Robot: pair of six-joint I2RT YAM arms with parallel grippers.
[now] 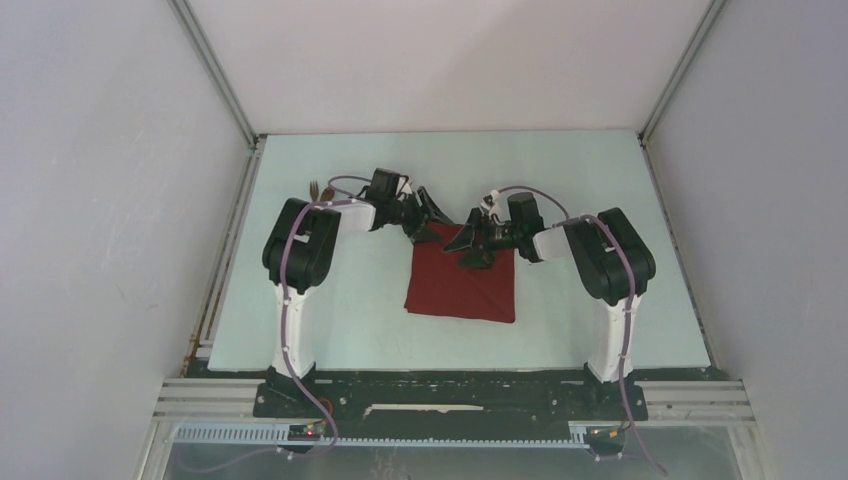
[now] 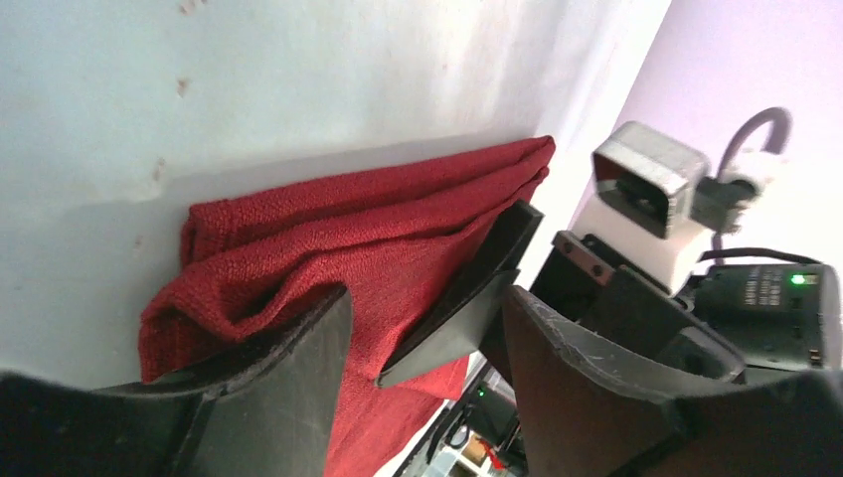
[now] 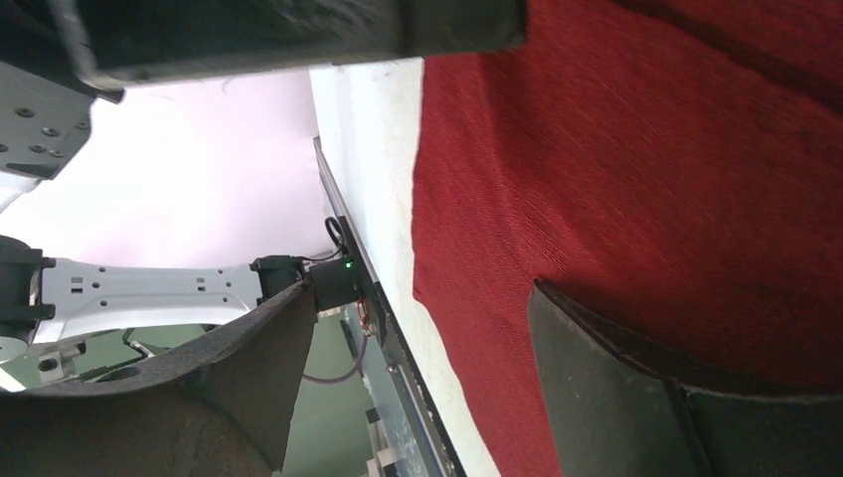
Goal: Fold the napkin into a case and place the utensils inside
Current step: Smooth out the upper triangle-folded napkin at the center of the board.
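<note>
The dark red napkin [image 1: 460, 287] lies on the table's middle, with a crease across it. In the left wrist view the napkin [image 2: 338, 234] shows doubled, bunched layers at its far edge. My left gripper [image 1: 432, 224] is open over its far left corner, one finger [image 2: 288, 383] against the raised cloth. My right gripper [image 1: 474, 243] is open over the far edge, and its finger [image 2: 467, 303] rests on the cloth between my left fingers. In the right wrist view one pad [image 3: 636, 397] sits over the napkin [image 3: 646, 179]. The brown utensils [image 1: 319, 189] peek out behind the left arm.
The pale table [image 1: 340, 300] is walled by white panels on three sides. Its metal front rail [image 1: 450, 390] carries both arm bases. The left arm's elbow [image 1: 300, 245] and right arm's elbow [image 1: 610, 255] stand either side of the napkin.
</note>
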